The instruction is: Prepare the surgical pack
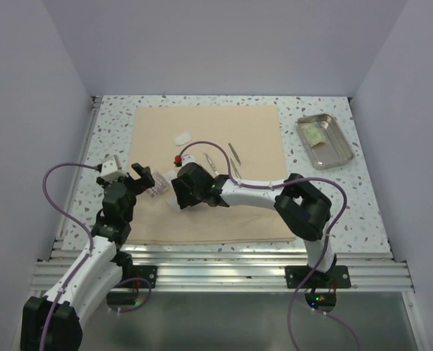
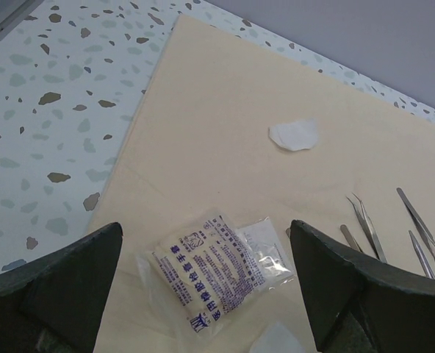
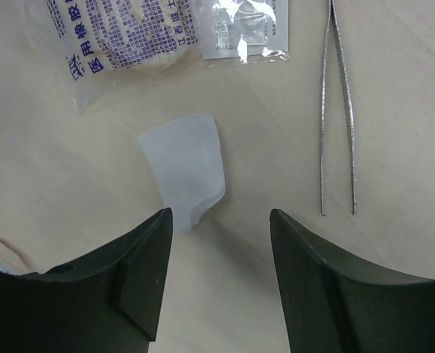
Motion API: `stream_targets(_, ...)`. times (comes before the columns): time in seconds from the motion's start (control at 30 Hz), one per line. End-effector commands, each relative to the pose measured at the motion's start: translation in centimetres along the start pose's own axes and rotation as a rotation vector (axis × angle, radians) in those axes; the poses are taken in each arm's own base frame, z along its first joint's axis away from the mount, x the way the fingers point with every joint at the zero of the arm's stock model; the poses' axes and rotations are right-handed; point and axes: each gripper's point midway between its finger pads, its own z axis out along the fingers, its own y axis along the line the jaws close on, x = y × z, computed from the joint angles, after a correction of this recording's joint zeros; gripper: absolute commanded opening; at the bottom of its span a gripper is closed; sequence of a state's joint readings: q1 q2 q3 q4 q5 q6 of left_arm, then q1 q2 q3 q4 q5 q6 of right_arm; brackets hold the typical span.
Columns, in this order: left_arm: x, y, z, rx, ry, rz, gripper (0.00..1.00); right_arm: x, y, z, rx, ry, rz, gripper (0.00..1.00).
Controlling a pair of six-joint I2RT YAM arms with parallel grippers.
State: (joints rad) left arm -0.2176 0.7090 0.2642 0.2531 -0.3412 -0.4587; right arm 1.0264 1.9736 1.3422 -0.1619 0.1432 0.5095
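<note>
The tan cloth [image 1: 224, 146] lies flat as a square sheet; it also shows in the left wrist view [image 2: 225, 103] and the right wrist view [image 3: 394, 279]. On it lie a blue-printed packet [image 1: 156, 183] [image 2: 210, 268] [image 3: 122, 33], a small clear packet [image 2: 269, 254] [image 3: 247, 26], steel tweezers [image 1: 235, 153] [image 2: 368, 224] [image 3: 337, 110] and a white pad [image 3: 184, 169]. My left gripper [image 1: 145, 175] [image 2: 206, 228] is open above the printed packet. My right gripper [image 1: 180, 192] [image 3: 220, 213] is open, low over the cloth beside the white pad. The steel tray [image 1: 337, 150] sits at the back right.
A second white pad [image 1: 181, 137] [image 2: 294, 134] lies near the cloth's far left. A red cable connector sits on the right gripper. The tray holds a pale packet [image 1: 319, 137]. Speckled tabletop [image 1: 114, 131] surrounds the cloth; grey walls enclose it.
</note>
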Motion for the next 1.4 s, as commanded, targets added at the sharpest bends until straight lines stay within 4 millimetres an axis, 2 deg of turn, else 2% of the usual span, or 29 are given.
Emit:
stream_targets(0.0, -0.9, 0.1, 0.0, -0.023, -0.032, -0.037, 1.0, -1.2, 0.8, 0.5, 0.016, -0.034, 0.024, 0.59)
stream_targets(0.1, -0.4, 0.1, 0.1, -0.023, -0.01, -0.03, 1.0, -0.7, 1.1, 1.1, 0.01, -0.029, 0.035, 0.56)
stream_targets(0.23, -0.4, 0.1, 0.4, -0.038, 0.003, -0.025, 1.0, -0.2, 0.9, 1.9, 0.028, -0.012, 0.042, 0.34)
stream_targets(0.27, -0.4, 0.1, 0.4, -0.038, 0.004, -0.024, 1.0, -0.5, 1.1, 1.8, 0.019, -0.023, 0.046, 0.22)
stream_targets(0.3, -0.4, 0.2, 0.4, -0.041, 0.003, -0.024, 1.0, -0.5, 1.1, 1.7, 0.016, -0.025, 0.048, 0.15)
stream_targets(0.33, -0.5, 0.2, 0.4, -0.038, 0.001, -0.024, 1.0, -0.6, 1.3, 1.4, 0.005, -0.029, 0.053, 0.03)
stream_targets(0.37, -0.4, 0.2, 0.4, -0.038, 0.001, -0.02, 1.0, -1.1, 1.2, 1.1, 0.005, -0.046, 0.057, 0.0)
stream_targets(0.47, -0.4, 0.1, 0.3, -0.028, 0.001, -0.018, 1.0, -3.7, -0.2, -1.6, 0.055, -0.135, 0.078, 0.0)
stream_targets(0.5, -0.3, 0.0, 0.3, -0.026, 0.002, -0.016, 1.0, -4.7, -0.6, -3.2, 0.056, -0.168, 0.089, 0.0)
stream_targets(0.53, -0.3, 0.0, 0.3, -0.023, 0.004, -0.015, 1.0, -6.0, -2.1, -4.2, 0.08, -0.203, 0.109, 0.0)
stream_targets(0.6, -0.2, -0.1, 0.4, -0.018, 0.009, -0.014, 1.0, -6.6, -4.2, -5.4, 0.1, -0.218, 0.137, 0.0)
stream_targets(0.63, -0.2, -0.2, 0.4, -0.013, 0.011, -0.014, 1.0, -8.6, -6.0, -7.1, 0.1, -0.258, 0.179, 0.0)
stream_targets(0.7, 0.0, -0.3, 0.5, -0.007, 0.017, -0.013, 1.0, -9.0, -8.7, -8.4, 0.132, -0.265, 0.213, 0.0)
stream_targets(0.73, 0.0, -0.4, 0.5, -0.004, 0.019, -0.011, 1.0, -10.4, -11.5, -9.8, 0.172, -0.304, 0.246, 0.0)
stream_targets(0.8, 0.1, -0.4, 0.6, -0.001, 0.023, -0.009, 1.0, -10.6, -14.7, -11.3, 0.228, -0.31, 0.277, 0.0)
stream_targets(0.83, 0.2, -0.4, 0.6, -0.002, 0.026, -0.008, 1.0, -11.3, -18.3, -12.4, 0.286, -0.333, 0.322, 0.0)
stream_targets(0.87, 0.2, -0.4, 0.6, -0.002, 0.026, -0.008, 1.0, -12.0, -19.9, -14.0, 0.303, -0.366, 0.351, 0.0)
stream_targets(0.9, 0.2, -0.4, 0.6, -0.001, 0.026, -0.008, 1.0, -11.8, -21.9, -14.6, 0.339, -0.372, 0.376, 0.0)
stream_targets(0.93, 0.1, -0.5, 0.6, 0.0, 0.024, -0.009, 1.0, -12.0, -25.8, -16.2, 0.41, -0.398, 0.438, 0.0)
stream_targets(1.0, 0.0, -0.5, 0.5, 0.003, 0.02, -0.012, 1.0, -12.3, -29.4, -18.0, 0.469, -0.432, 0.509, 0.0)
stream_targets(1.03, 0.1, -0.5, 0.5, 0.003, 0.022, -0.011, 1.0, -12.1, -32.9, -19.4, 0.528, -0.459, 0.583, 0.0)
stream_targets(1.13, 0.2, -0.7, 0.6, 0.012, 0.024, -0.012, 1.0, -11.8, -38.6, -21.0, 0.602, -0.511, 0.704, 0.0)
stream_targets(1.17, 0.2, -0.7, 0.6, 0.014, 0.024, -0.012, 1.0, -11.7, -39.9, -21.0, 0.616, -0.521, 0.731, 0.0)
stream_targets(1.2, 0.2, -0.8, 0.6, 0.016, 0.026, -0.012, 1.0, -11.7, -40.9, -20.3, 0.611, -0.515, 0.768, 0.0)
stream_targets(1.23, 0.3, -0.8, 0.6, 0.018, 0.029, -0.011, 1.0, -11.3, -42.9, -20.5, 0.629, -0.517, 0.81, 0.0)
stream_targets(1.27, 0.3, -0.8, 0.6, 0.019, 0.027, -0.012, 1.0, -12.3, -43.1, -20.2, 0.607, -0.528, 0.815, 0.0)
stream_targets(1.3, 0.3, -0.8, 0.7, 0.02, 0.029, -0.01, 1.0, -11.1, -45.4, -19.4, 0.608, -0.5, 0.864, 0.0)
stream_targets(1.33, 0.3, -0.9, 0.7, 0.022, 0.032, -0.009, 1.0, -11.2, -46.2, -19.0, 0.602, -0.496, 0.878, 0.0)
stream_targets(1.37, 0.4, -0.9, 0.7, 0.021, 0.033, -0.009, 1.0, -12.3, -46.8, -19.1, 0.592, -0.515, 0.88, 0.0)
